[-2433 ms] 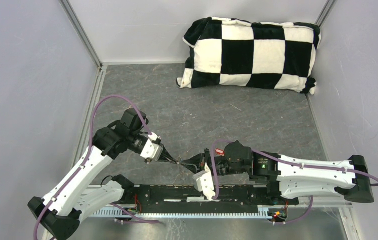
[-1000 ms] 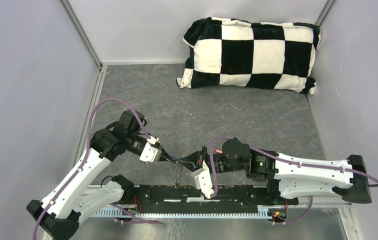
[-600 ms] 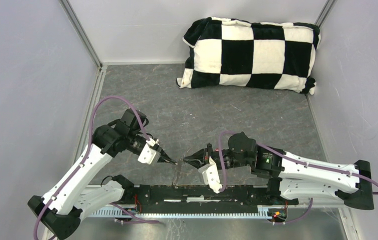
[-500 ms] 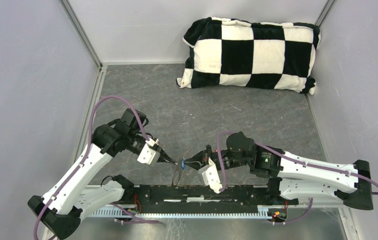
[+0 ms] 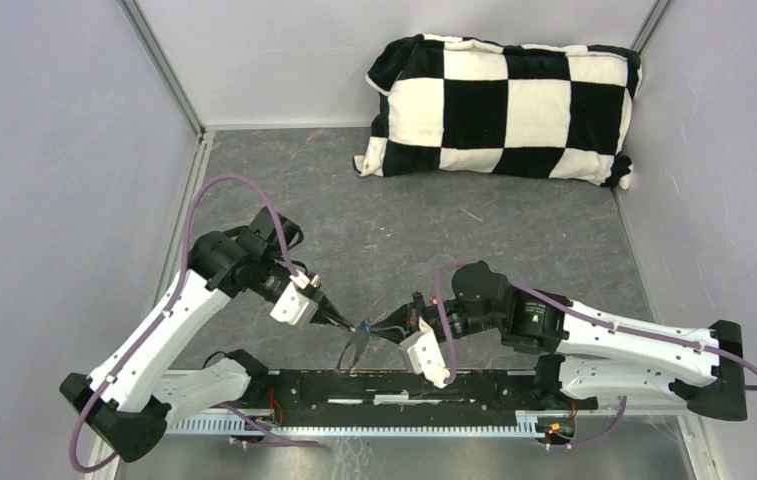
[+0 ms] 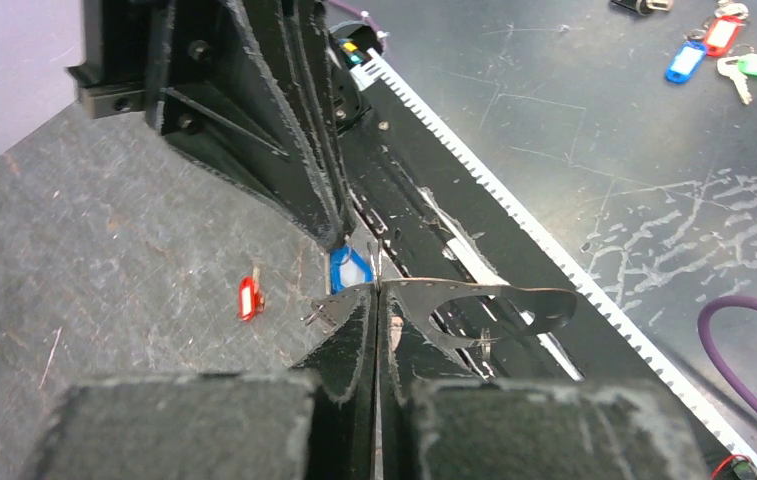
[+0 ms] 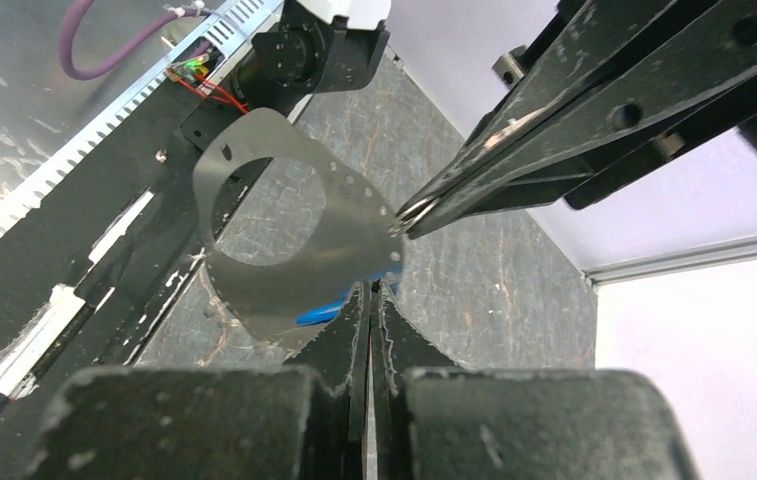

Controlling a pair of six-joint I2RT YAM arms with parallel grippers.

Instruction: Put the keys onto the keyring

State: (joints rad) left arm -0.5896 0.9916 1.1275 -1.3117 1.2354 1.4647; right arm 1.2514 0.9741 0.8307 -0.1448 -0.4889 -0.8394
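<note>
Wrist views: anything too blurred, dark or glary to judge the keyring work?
Left wrist view: left pincer soft near the lens, red key and blue key legible, keyring a dark silhouette. Right wrist view: right pincer blurred close up, keyring clearly lit, wall bright, lower right.

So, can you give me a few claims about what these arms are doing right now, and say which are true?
1. The red key lies on the table, touched by neither pincer. True.
2. Both pincers are wide open. False: the left pincer and right pincer are shut.
3. The left pincer holds the grey keyring. True.
4. The checkered pillow lies beside the arms' bases. False: it is at the far end.
5. The blue key rests on the pillow. False: it is at the right pincer's tip.
</note>
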